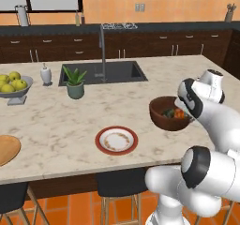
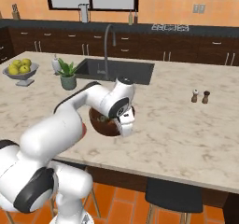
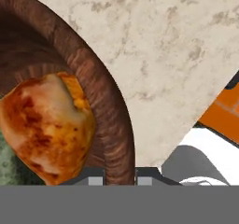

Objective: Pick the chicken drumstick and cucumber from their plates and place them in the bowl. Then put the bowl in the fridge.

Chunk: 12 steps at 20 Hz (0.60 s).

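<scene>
Your gripper (image 3: 119,181) is clamped on the rim of the bowl (image 3: 109,125), a grip you get in the hand view, where the chicken drumstick (image 3: 46,127) fills the bowl, while the left base view adds the cucumber (image 1: 168,112) beside it and 1 bare red-rimmed plate (image 1: 116,140) nearby.

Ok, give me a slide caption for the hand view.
Gripper shut on the wooden bowl's rim, chicken drumstick inside, marble counter beyond.
</scene>
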Tool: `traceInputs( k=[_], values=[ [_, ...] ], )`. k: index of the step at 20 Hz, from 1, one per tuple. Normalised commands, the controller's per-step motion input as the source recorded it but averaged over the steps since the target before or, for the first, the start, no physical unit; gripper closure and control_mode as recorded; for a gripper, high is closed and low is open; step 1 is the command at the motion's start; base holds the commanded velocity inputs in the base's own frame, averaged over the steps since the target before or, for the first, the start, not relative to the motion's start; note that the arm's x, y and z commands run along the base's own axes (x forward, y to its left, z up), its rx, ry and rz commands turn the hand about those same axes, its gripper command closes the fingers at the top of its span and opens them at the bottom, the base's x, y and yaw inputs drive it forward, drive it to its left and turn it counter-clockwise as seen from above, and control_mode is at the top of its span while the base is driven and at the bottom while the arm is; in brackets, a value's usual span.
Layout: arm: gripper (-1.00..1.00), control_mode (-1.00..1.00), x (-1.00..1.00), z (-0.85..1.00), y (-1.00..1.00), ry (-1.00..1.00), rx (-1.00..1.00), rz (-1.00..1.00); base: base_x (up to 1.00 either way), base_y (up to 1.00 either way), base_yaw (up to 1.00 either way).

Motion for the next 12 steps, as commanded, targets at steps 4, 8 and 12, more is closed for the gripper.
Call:
traceInputs(
  k=[4, 8, 12],
  values=[
    [1.0, -1.0, -0.43, 0.29, 0.0, -0.05, 0.0, -0.51, 0.0, 0.0, 0.0],
    [1.0, -1.0, -0.44, 0.66, 0.18, -0.08, 0.0, -0.19, 0.0, 0.0, 0.0],
    [1.0, -1.0, -0.64, 0.8, 0.1, 0.0, 0.0, -0.01, 0.0, 0.0, 0.0]
  ],
)
